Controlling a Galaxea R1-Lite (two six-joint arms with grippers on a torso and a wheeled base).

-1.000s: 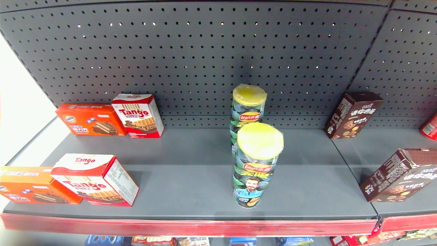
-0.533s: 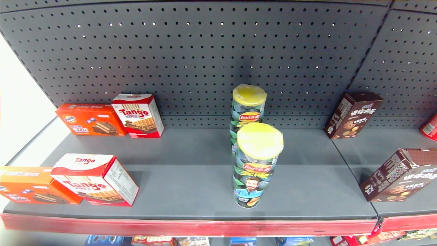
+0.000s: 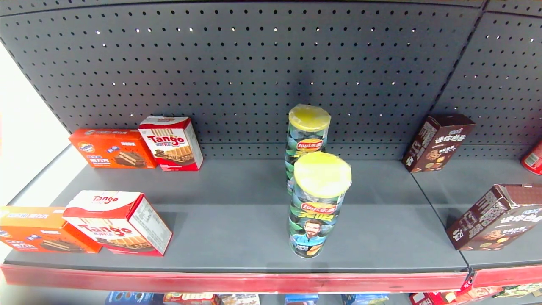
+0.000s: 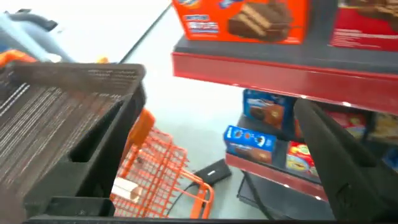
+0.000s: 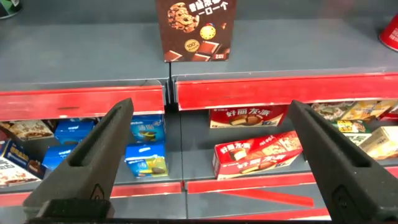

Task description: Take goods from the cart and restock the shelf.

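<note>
The left gripper [image 4: 217, 93] has its two black fingers spread wide with nothing between them. The right gripper [image 5: 211, 104] is just as wide and empty.

The orange wire cart [image 4: 163, 169] stands on the pale floor ahead of the left gripper and lower than it, just beside the shelving's foot. The left arm therefore looks the nearer one for a pick. A small pale item shows through the wires, but what it is and which way its long axis runs cannot be told, so the approach angle is open to judgement.

The right gripper faces the red front lip of the dark grey metal shelf [image 3: 237, 220]. A brown cookie box [image 5: 195, 28] stands upright beyond that lip, roughly in line with the gap between the fingers.

On the shelf, two tall chip cans with yellow lids stand upright, the front can [image 3: 319, 203] just before the rear can [image 3: 308, 135]. Red-and-white wafer boxes [image 3: 120, 224] and orange cake boxes [image 3: 112, 147] sit well apart from the cans on the left-arm side. Another brown cookie box [image 3: 438, 142] sits toward the right-arm side. Bare shelf lies on both sides of the cans, giving room to set goods down.

The cart's wire rim and the shelf lip are the edges to clear, likely by dropping in from above.
</note>
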